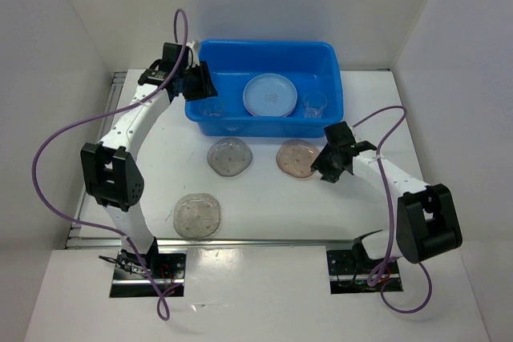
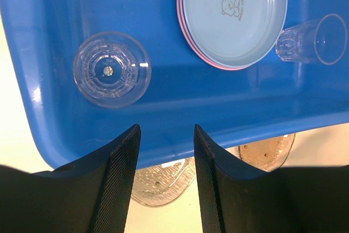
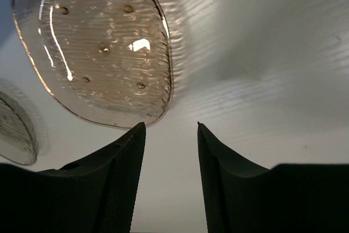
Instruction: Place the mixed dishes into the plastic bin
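The step in hand looks like fetching the tan plate (image 1: 296,158), one of three dishes still out on the counter (image 1: 272,206). The right hand (image 1: 322,167) sits low, just beside that plate's right edge, its fingers moderately apart with nothing between them. The left hand (image 1: 200,86) hovers over the left end of the blue bin (image 1: 321,54), about half open and also empty.

Inside the bin are a plate stack (image 1: 270,94) in the middle, a left cup (image 1: 212,107) and a right cup (image 1: 314,104). The far greyish plate (image 1: 230,156) lies just left of the tan one. The near greyish plate (image 1: 197,215) lies apart from both, toward the near edge.

The tan plate lies flat, so the next move probably calls for the right hand to catch its thin rim between the fingers. It would then lift the plate over the bin's near wall. The smooth, translucent rim may slip.

The right wrist view shows what the overhead cannot: the rim lies just ahead of one fingertip, off to the side of the gap and not yet between the fingers. It also shows the plate's ribbed, dotted surface. The left wrist view shows a small bear print on the pale top plate and a pink rim beneath it. Only the overhead view shows the near greyish plate and both arms together.
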